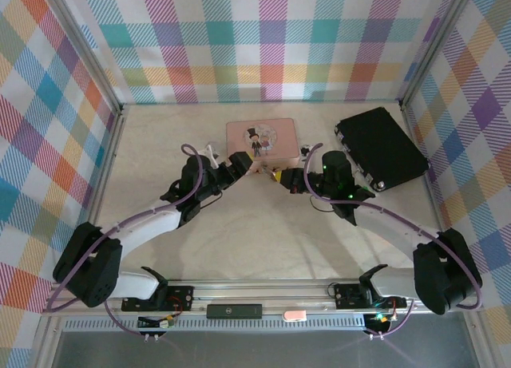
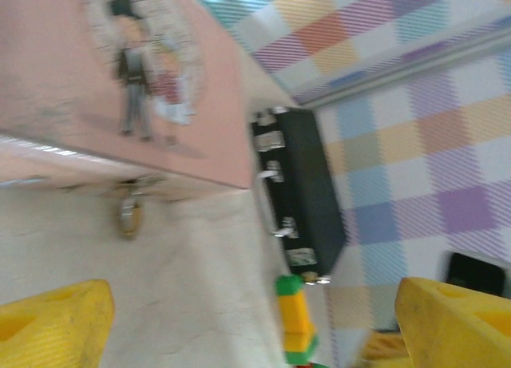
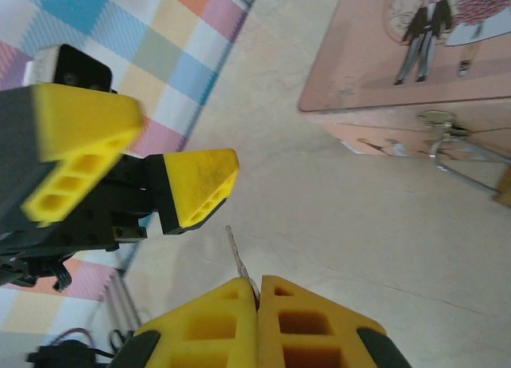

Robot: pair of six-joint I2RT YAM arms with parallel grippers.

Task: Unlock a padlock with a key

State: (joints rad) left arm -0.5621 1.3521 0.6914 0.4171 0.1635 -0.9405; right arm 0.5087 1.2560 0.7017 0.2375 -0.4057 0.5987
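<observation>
Right tool (image 3: 257,296) with mostly hidden key (image 3: 235,250)

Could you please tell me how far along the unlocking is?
Done: the right hand grips the key. In hand: the approach; the padlock hangs on the pink tin, apart from the key, and the left hand is open. Left: inserting and turning.

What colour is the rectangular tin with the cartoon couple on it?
Pink. The tin shows best in the top external view.
</observation>
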